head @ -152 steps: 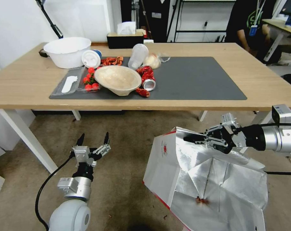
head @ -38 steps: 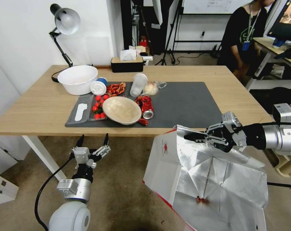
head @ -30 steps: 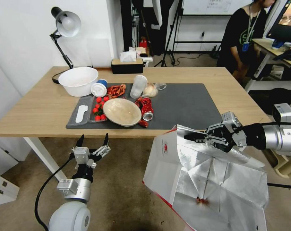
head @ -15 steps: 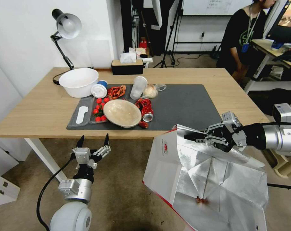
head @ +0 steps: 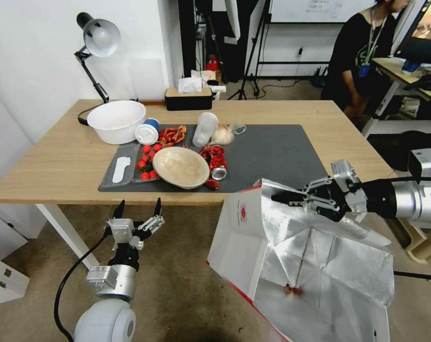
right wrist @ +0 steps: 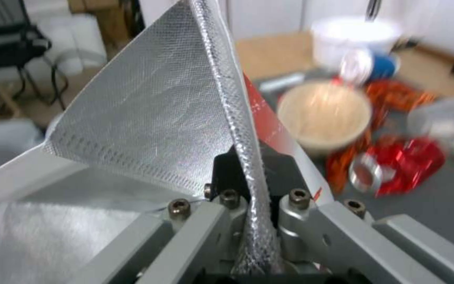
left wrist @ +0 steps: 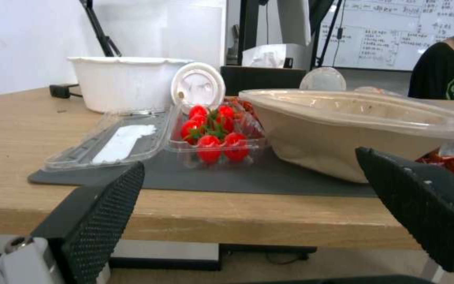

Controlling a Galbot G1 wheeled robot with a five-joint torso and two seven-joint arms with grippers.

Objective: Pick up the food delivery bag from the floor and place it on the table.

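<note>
Beside the light-wood bench's (head: 58,156) near edge, our right pincer (head: 284,197) grips the foil rim of the large white paper delivery bag (head: 253,237), lifted; our left pincer (head: 137,206) hangs open below.

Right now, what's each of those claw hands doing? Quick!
Left gripper: open, holding nothing, low in front of the table.
Right gripper: shut on the rim of the food delivery bag.
</note>
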